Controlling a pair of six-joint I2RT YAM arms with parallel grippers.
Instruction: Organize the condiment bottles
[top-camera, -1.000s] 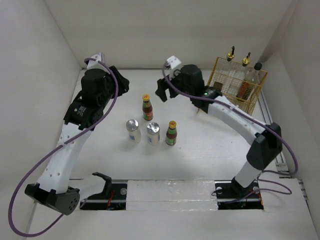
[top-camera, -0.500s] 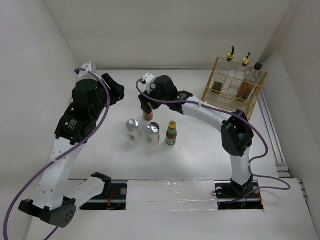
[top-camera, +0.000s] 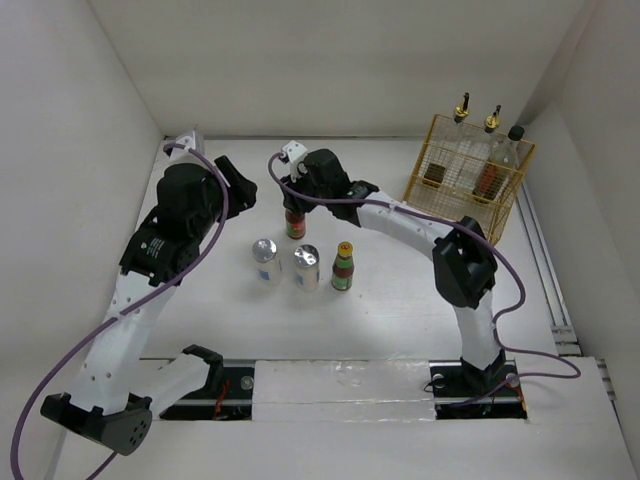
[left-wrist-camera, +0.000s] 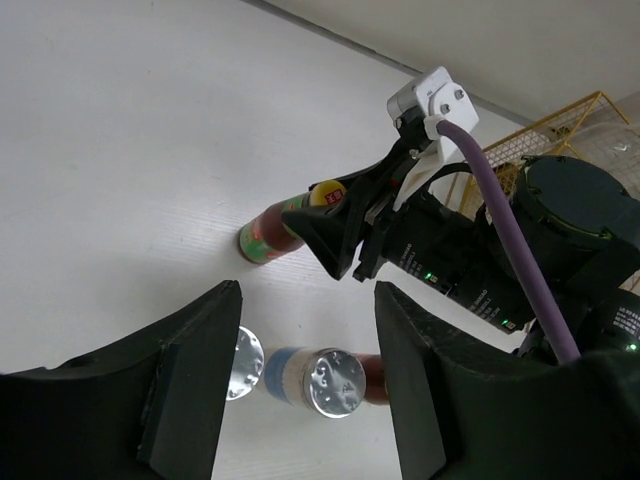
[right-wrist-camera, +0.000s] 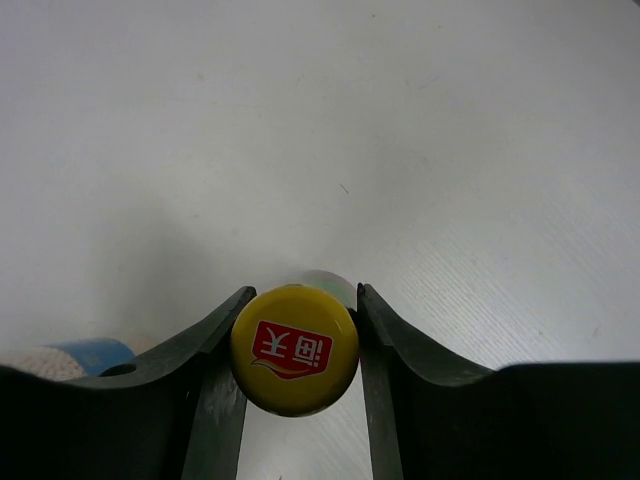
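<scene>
Right gripper (right-wrist-camera: 300, 302) moved in, now clamping far sauce bottle (right-wrist-camera: 295, 352)

Glossy yellow plastic on the cap of the sauce bottle (right-wrist-camera: 295, 348), matt black plastic on the fingers (right-wrist-camera: 205, 365) of the right gripper (right-wrist-camera: 303, 293), shiny dimpled metal on the shaker tops (left-wrist-camera: 335, 381), smooth matt white over the table (right-wrist-camera: 450, 150).

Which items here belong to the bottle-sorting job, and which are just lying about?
Job: far sauce bottle, near sauce bottle, end shaker, middle shaker, dark-liquid glass bottle, red-liquid glass bottle, black-knobbed jar.
Other: yellow wire basket, holding the last three.
</scene>
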